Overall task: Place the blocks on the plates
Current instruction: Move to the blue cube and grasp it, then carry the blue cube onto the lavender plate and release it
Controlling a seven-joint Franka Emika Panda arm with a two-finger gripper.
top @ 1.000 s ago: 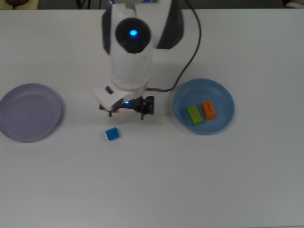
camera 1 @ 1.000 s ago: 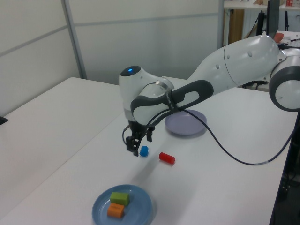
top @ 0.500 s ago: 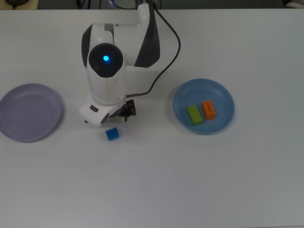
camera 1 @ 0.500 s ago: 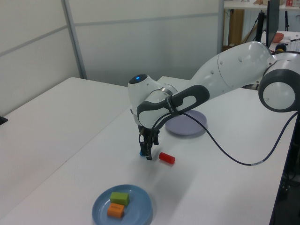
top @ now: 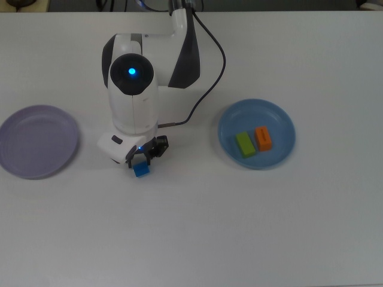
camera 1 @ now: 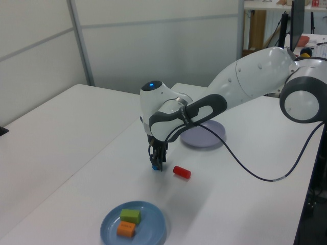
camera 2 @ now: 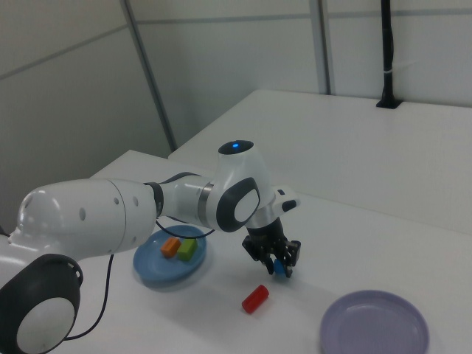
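Right now your tool (top: pixel 141 159) is down at the blue cube (top: pixel 142 170) on the table (top: pixel 197 233). Its two fingers stand a little apart, one on each side of the cube, and I can't tell if they squeeze it yet — so count it as open and holding nothing. The cube sits flat on the table, between the two plates.

Look at the blue plate (top: pixel 281 119) on the top view's right. The green block (top: pixel 245 144) and the orange block (top: pixel 263 138) lie in it side by side, so those two are done. The lavender plate (top: pixel 24 161) on the top view's left has nothing in it. The red cylinder (camera 2: pixel 255 299) lies on its side on the table, near the cube; in the top view the arm hides it.

So you are at the pick-up step for the cube — about half the job is done, I'd say. Next, close the fingers on the cube until it is snug. Then lift it straight up, carry it over to a plate and let go low. The cube is small, so if the fingers are off to one side it may slip or turn. After that, the red cylinder is left, and it may roll.
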